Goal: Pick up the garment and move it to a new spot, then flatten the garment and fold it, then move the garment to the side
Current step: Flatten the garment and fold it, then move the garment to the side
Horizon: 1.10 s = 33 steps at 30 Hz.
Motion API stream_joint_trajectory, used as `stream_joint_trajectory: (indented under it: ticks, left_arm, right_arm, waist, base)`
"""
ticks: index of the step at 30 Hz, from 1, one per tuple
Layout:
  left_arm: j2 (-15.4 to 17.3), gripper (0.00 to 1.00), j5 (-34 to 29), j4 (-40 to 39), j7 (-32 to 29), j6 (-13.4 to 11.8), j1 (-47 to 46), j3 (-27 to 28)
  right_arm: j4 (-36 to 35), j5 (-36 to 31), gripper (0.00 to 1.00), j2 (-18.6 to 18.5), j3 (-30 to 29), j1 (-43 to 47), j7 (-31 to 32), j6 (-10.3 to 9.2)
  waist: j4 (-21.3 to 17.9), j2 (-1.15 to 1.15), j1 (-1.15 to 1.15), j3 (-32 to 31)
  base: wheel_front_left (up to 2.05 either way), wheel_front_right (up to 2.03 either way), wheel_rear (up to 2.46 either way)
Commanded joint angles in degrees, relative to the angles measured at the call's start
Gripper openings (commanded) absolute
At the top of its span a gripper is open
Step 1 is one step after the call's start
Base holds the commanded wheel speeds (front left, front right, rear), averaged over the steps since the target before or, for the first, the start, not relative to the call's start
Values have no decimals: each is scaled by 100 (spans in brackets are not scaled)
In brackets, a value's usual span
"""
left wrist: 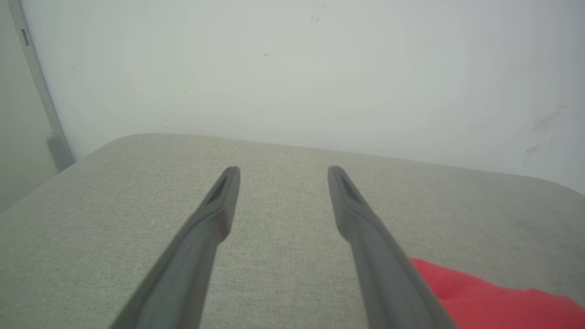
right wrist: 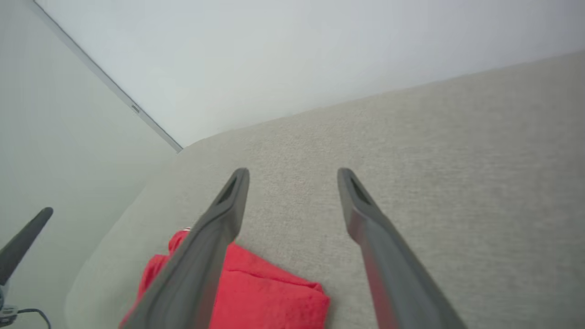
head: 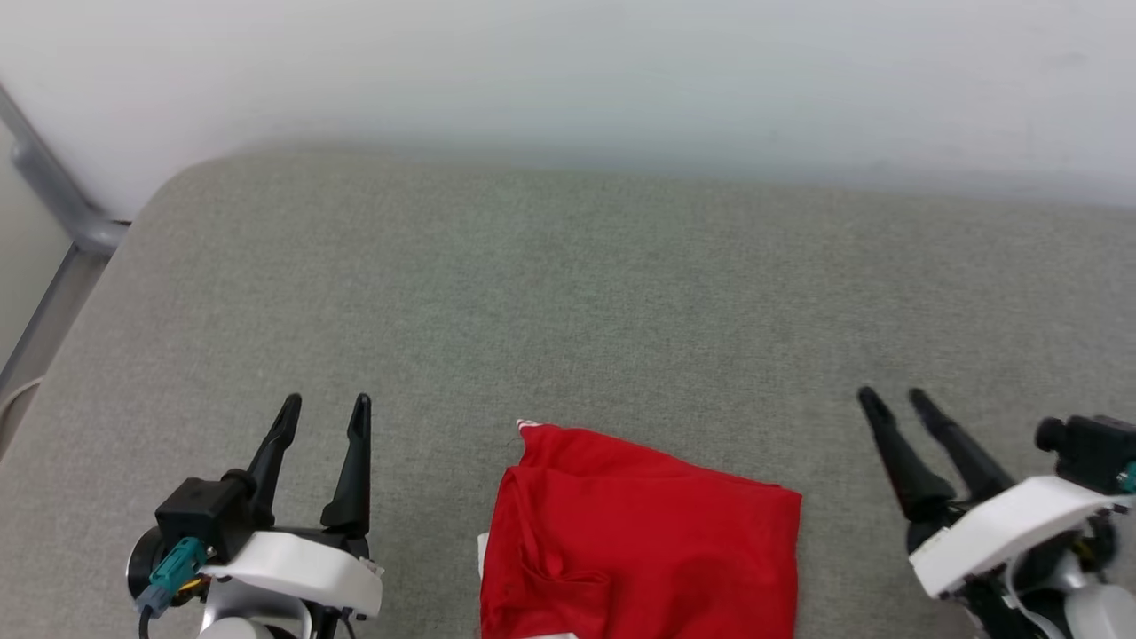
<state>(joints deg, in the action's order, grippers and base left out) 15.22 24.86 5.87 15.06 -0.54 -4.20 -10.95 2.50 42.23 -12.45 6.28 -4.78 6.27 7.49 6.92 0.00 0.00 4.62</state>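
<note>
The garment (head: 639,541) lies at the near edge of the table (head: 568,293), about in the middle of that edge, between the two arms. It is a compact red rectangle with layers one over the other and a small wrinkle on its left part. A bit of striped trim shows at its far left corner. No lettering is visible from here.

The left gripper (head: 324,408) hangs over the bare table to the left of the garment, fingers apart and holding nothing. The right gripper (head: 895,401) hangs to the right of it, a little closer to the cloth, also parted and empty. Neither one touches the garment.

To my judgement the folding is done, and the step in hand is the last one, moving the garment to the side. For this a gripper must come down to an edge of the bundle and take all the layers together, otherwise the fold can open when it is lifted or dragged.

The table has a grey woven cover and a rounded far left corner, with much free space toward both sides. Behind it stands a plain pale wall (head: 568,71), and a grey metal bar (head: 53,195) runs down beside the far left corner.
</note>
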Motion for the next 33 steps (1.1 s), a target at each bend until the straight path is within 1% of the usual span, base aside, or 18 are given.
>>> stream_joint_trajectory:
  ticks: [1, 4, 7, 9, 12, 16, 20, 23, 29, 31, 33]
  left_arm:
    - [7, 100, -28, 0, 12, -40, 93, 6]
    - [17, 100, 12, -2, 12, -108, 211, 74]
    - [46, 100, 34, -2, 5, -157, 312, 104]
    - [66, 100, 3, -11, -7, -190, 369, 94]
    - [100, 100, -44, -37, -4, -223, 429, 74]
    - [135, 100, -68, -45, -2, -270, 543, 86]
    - [158, 100, -80, -26, 2, -304, 604, 116]
    - [155, 100, -97, -8, 5, -307, 631, 126]
    - [151, 100, -92, 24, 10, -277, 579, 131]
    - [137, 100, -91, 25, 11, -275, 556, 126]
    - [126, 100, -85, 23, 12, -265, 519, 131]
  right_arm:
    - [-70, -303, 100, -5, -122, 95, -55, -2]
    - [-308, -1267, 100, 191, -515, 364, -126, -1]
    - [-663, -2088, 100, 385, -865, 610, -271, -2]
    - [-871, -2515, 100, 491, -994, 757, -403, -2]
    - [-1078, -2965, 100, 539, -1066, 964, -574, -2]
    - [-1149, -3204, 100, 628, -1077, 1225, -731, -2]
    - [-1200, -3283, 100, 734, -1112, 1402, -846, -3]
    - [-1235, -3286, 100, 811, -1126, 1494, -820, -3]
    - [-1281, -3188, 100, 893, -1158, 1574, -718, -2]
    - [-1241, -3063, 100, 918, -1194, 1595, -600, -3]
    - [-1176, -2763, 100, 941, -1216, 1637, -395, -2]
  waist:
    - [-93, 0, 0, -110]
    - [-172, 0, 0, -256]
    - [-222, 0, 0, -390]
    - [-233, 0, 0, -467]
    - [-241, 0, 0, -526]
    - [-260, 0, 0, -595]
    - [-260, 0, 0, -647]
    - [-274, 0, 0, -668]
    - [-321, 0, 0, -670]
    - [-331, 0, 0, -663]
    - [-333, 0, 0, -646]
  base:
    - [0, 0, 0]
    - [0, 0, 0]
    - [0, 0, 0]
    - [0, 0, 0]
    - [0, 0, 0]
    - [0, 0, 0]
    - [0, 0, 0]
    - [0, 0, 0]
    - [0, 0, 0]
    - [0, 0, 0]
    - [0, 0, 0]
